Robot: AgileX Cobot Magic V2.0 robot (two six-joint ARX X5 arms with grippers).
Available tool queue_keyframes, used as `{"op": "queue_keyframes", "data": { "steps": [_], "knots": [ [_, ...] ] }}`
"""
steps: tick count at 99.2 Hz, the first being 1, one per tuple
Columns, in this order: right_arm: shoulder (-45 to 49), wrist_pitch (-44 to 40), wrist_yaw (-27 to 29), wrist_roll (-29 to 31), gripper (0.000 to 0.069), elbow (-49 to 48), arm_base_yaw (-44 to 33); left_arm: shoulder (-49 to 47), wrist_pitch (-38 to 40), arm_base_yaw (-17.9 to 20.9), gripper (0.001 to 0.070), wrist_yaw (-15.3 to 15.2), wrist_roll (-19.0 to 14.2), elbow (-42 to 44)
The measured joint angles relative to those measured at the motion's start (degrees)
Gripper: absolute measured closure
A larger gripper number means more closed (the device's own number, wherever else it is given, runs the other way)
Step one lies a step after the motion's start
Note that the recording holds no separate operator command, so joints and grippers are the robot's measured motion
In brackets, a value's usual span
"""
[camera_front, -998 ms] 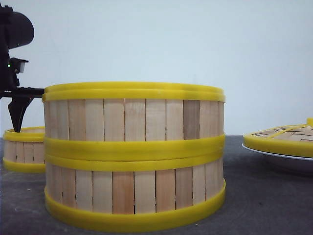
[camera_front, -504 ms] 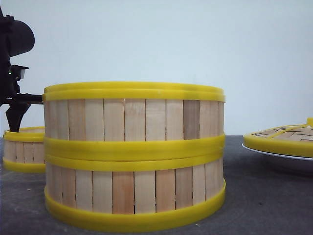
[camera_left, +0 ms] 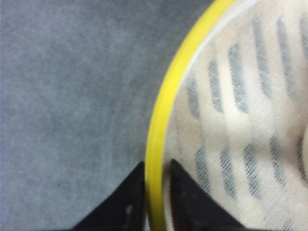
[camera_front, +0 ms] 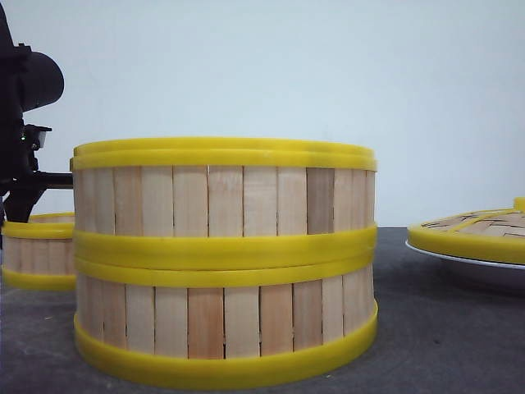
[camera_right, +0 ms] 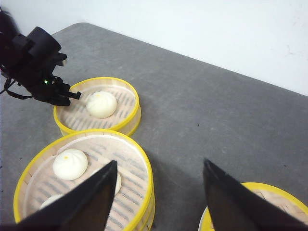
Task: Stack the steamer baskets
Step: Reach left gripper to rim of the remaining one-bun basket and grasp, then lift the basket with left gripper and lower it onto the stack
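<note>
Two of the steamer baskets already sit one on the other as a stack (camera_front: 225,263) in the middle of the grey surface (camera_right: 202,120), rims lined up and level, so I'd say the job is about two thirds done. What is left is the third basket (camera_right: 98,108), which rests on its own just beyond and to the left of the stack, with a single white bun (camera_right: 101,104) in it. The left gripper (camera_left: 156,185) has come down on that basket's near rim: in the wrist view its jaws straddle the yellow rim, one finger outside the wall and one inside over the slatted floor, nearly closed on it, though I can't tell whether they are actually pinching yet. The right gripper (camera_right: 159,192) hangs high over the surface with its jaws spread wide and nothing between them. Being round and shallow, the lone basket has no real long axis; it sits flat, open side up, its axis vertical, and it needs to stay level for the bun to keep its place. Off to the right, the woven lid (camera_front: 476,230) lies on a white plate (camera_front: 480,267), well apart from the stack.
</note>
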Motion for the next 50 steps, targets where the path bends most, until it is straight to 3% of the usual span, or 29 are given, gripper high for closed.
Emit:
{"op": "queue_keyframes", "data": {
  "steps": [29, 50],
  "knots": [
    [0.04, 0.0, 0.15, 0.0, 0.0355, 0.0, 0.0, -0.33, 0.85, 0.17, 0.0686, 0.02, -0.11, 0.0],
    [0.04, 0.0, 0.31, 0.0, 0.0355, 0.0, 0.0, -6.82, 1.64, 1.36, 0.0687, 4.92, 1.07, 0.11]
  ]
}}
